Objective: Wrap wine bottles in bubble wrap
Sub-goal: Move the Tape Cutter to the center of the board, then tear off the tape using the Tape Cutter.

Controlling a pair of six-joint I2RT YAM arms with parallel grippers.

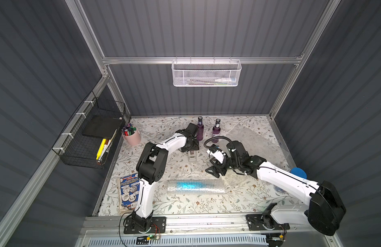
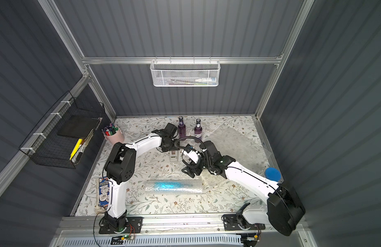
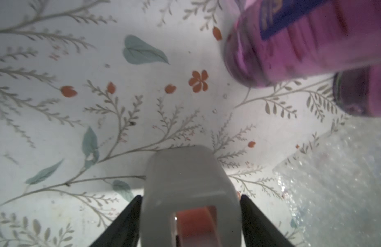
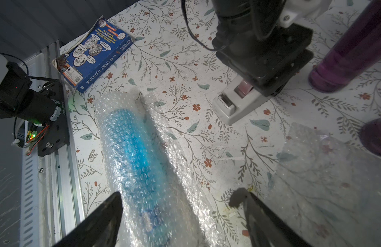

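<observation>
blue bottle lies rolled in bubble wrap near the surface's front edge, right fingers wide and empty over one end, left fingers straddling the tape dispenser (can't tell if gripping), so with nothing pinning it the wrap could unroll.

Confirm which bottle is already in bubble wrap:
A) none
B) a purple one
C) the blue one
C: the blue bottle lies rolled inside bubble wrap, while the purple bottles stand upright and bare.
</observation>
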